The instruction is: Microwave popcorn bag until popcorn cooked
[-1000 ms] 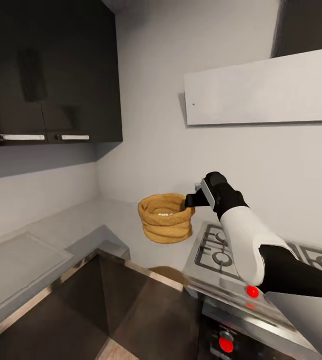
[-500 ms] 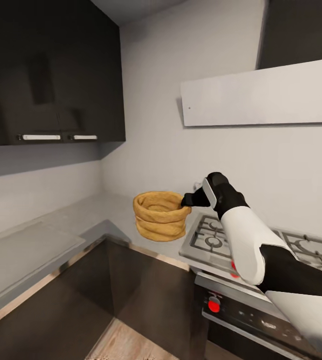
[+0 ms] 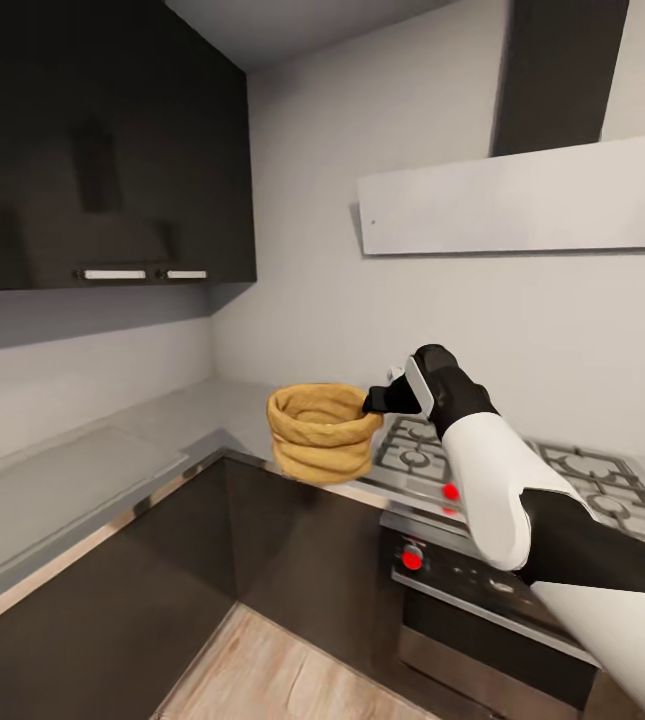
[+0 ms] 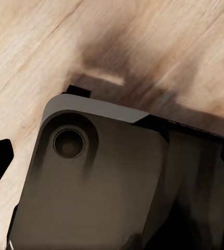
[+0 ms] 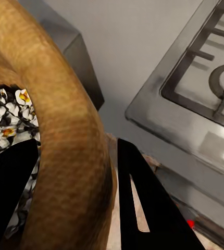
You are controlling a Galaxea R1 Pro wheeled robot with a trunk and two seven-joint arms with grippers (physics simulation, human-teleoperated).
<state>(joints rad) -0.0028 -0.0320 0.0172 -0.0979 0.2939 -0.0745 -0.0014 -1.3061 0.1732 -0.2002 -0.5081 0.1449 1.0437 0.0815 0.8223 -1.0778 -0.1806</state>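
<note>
Popcorn bag (image 3: pixel 322 432) lifted off grey countertop (image 3: pixel 72 480); wood floor (image 3: pixel 292 680) below.

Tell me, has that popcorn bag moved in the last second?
Yes. The popcorn bag, pinched by the right gripper, has come up off the countertop and now hangs beyond its front edge.

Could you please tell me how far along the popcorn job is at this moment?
Done: the popcorn bag is off the countertop, pinched at its rolled rim by the right gripper. In hand: carrying it, with pale popcorn inside. Left: finding the microwave, loading the bag and heating it.
</note>
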